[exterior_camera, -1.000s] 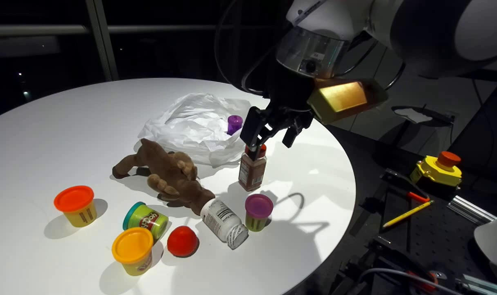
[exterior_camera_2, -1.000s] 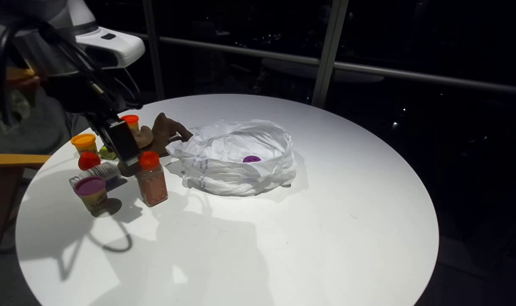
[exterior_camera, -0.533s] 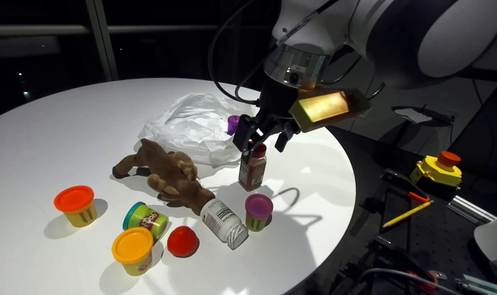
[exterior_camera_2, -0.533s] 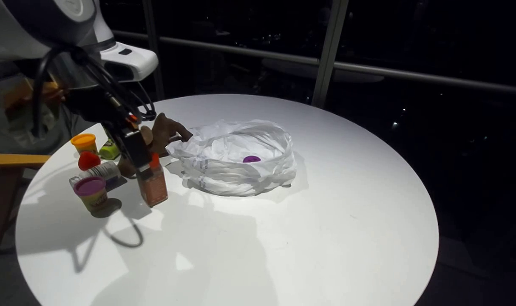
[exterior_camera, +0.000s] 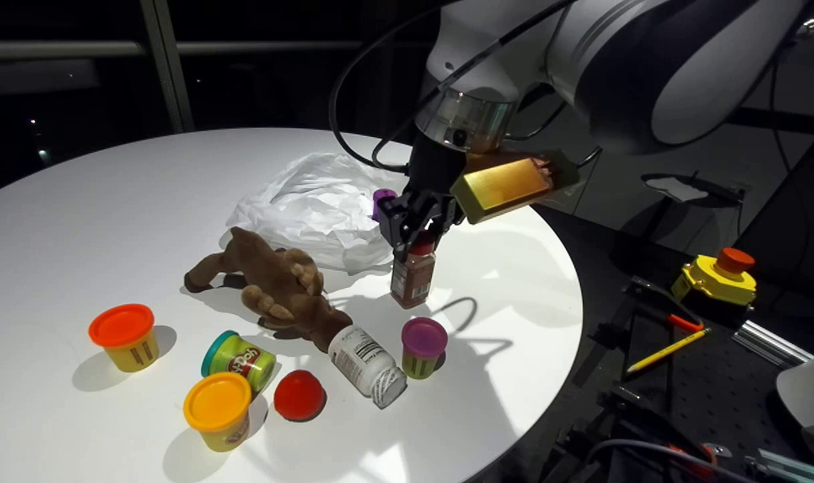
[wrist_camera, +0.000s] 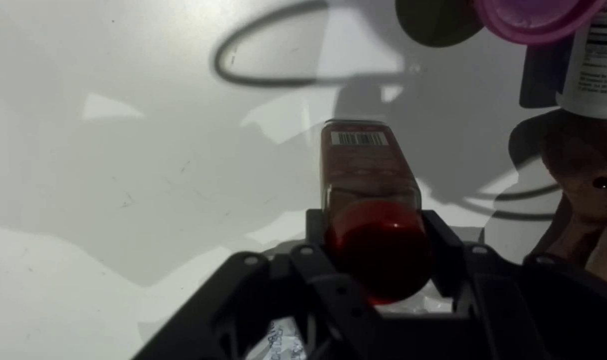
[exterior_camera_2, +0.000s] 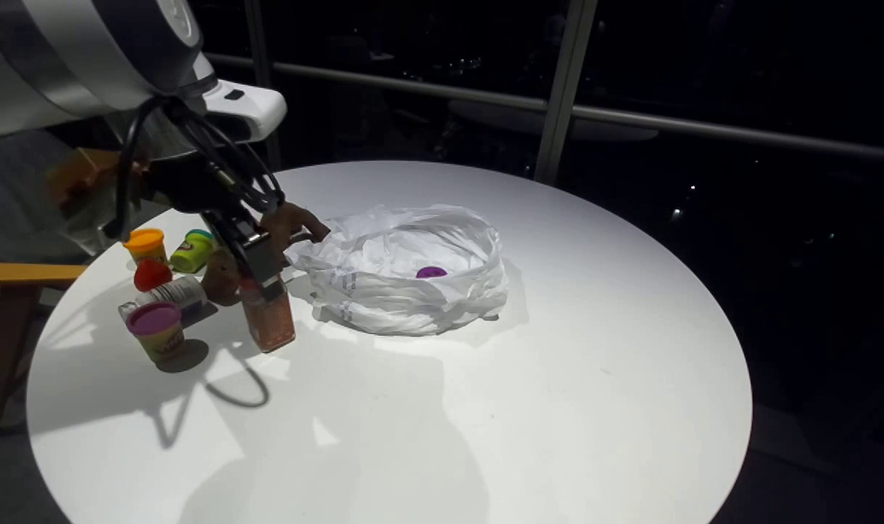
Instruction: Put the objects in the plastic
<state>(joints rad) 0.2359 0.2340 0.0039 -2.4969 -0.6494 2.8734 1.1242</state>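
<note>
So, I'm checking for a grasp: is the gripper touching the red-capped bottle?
Touching. In the wrist view, the gripper has its fingers against both sides of the red-capped bottle, with no gap showing.

In an exterior view, toward eight o'clock from the centre, the green tub (exterior_camera: pixel 239 361) reads "Doh" on red; the letters before it are unclear. In the wrist view, the white bottle (wrist_camera: pixel 596 70) at two o'clock shows "upp", cut by the frame edge, above print too small to read. Near the centre, the red-capped bottle (wrist_camera: pixel 363 170) bears a barcode (wrist_camera: pixel 359 138). At six o'clock, blurred capitals on the plastic bag (wrist_camera: pixel 284 342) read partly "CHILD".
</note>
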